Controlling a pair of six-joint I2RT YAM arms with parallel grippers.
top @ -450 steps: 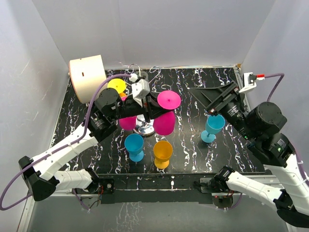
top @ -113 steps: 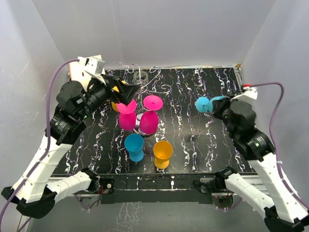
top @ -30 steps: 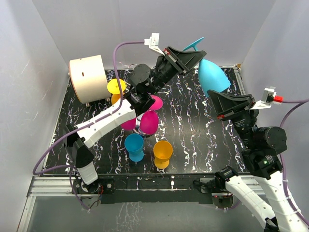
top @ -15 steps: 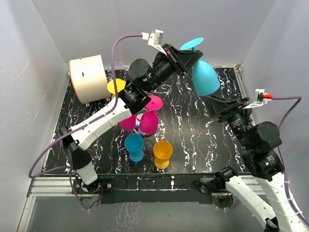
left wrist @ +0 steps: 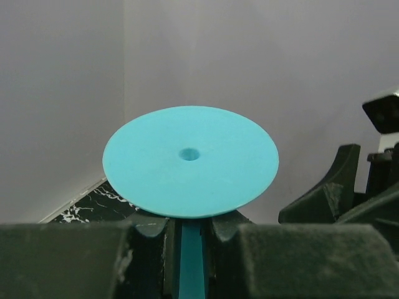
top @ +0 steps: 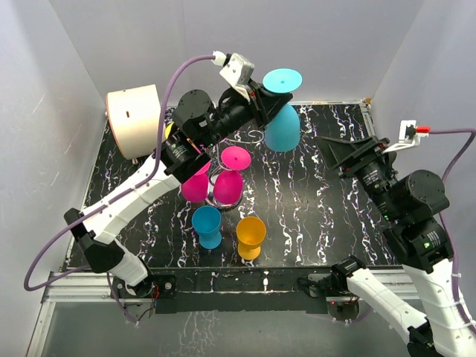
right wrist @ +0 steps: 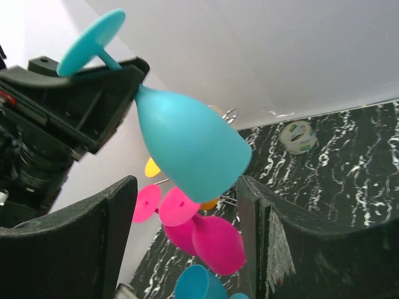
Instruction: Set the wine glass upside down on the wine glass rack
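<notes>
Top external, left jaws gripping wine glass (top: 282, 130) stem, right jaws wide, empty

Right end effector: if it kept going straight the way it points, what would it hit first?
Probably the bowl of the turquoise wine glass, held upside down by its stem in the left end effector, straight ahead of the open right end effector. Depth is unclear.
</notes>
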